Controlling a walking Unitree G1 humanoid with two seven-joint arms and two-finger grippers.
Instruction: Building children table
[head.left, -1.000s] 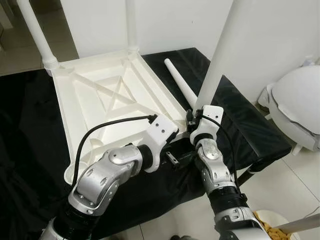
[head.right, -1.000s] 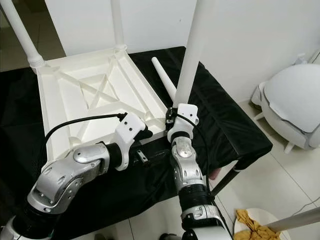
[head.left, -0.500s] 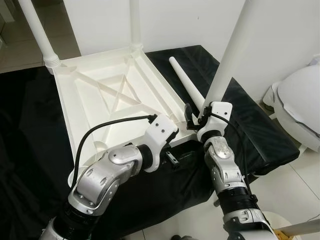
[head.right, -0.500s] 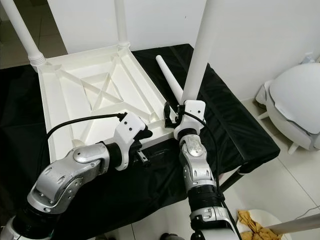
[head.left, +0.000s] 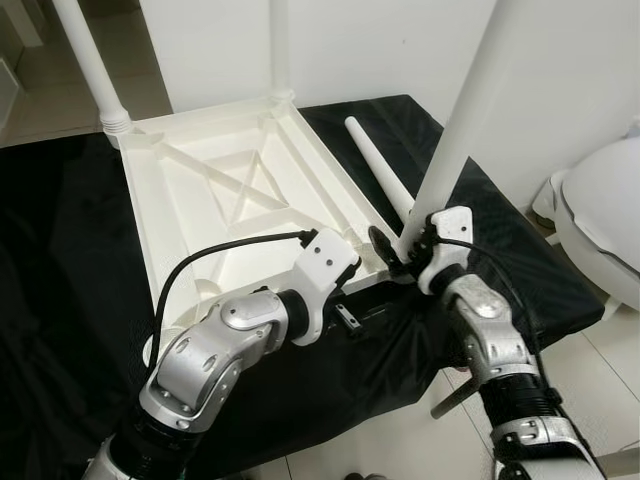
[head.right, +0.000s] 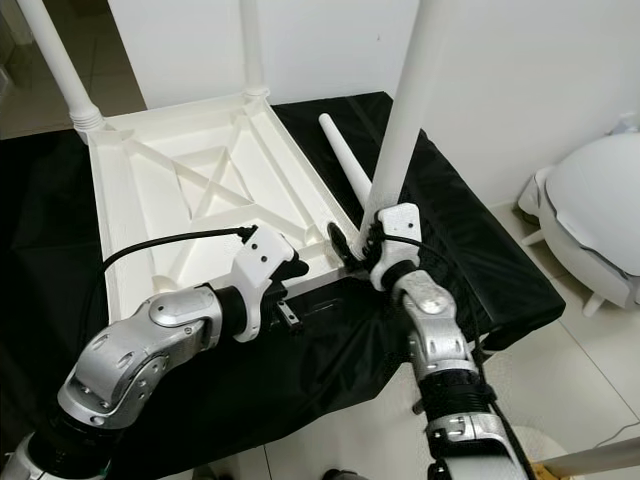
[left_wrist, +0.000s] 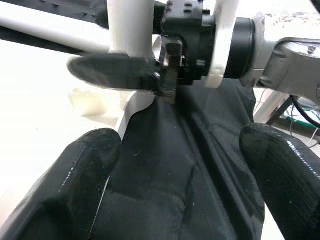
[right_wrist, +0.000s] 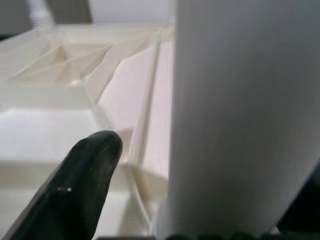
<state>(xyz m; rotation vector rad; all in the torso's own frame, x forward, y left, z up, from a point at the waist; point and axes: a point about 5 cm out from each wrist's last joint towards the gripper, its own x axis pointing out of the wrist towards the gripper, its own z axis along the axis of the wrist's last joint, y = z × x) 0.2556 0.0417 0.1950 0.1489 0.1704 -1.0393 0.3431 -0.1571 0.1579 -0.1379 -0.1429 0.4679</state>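
A white children's tabletop lies upside down on black cloth. Two white legs stand in its far corners. A third leg stands upright at the near right corner. My right gripper is around its base, open: one finger stands a little apart from the leg, the other is hidden behind it. A loose leg lies on the cloth right of the tabletop. My left gripper hovers open over the cloth at the tabletop's near edge, facing the right gripper.
The black cloth covers a low stand whose right and near edges drop to a tiled floor. A white rounded object sits on the floor to the right. A white wall runs behind the stand.
My right forearm has swung out to the right around the leg's base, and its finger now shows clear of the leg. The left arm has held still. The camera shifted slightly.
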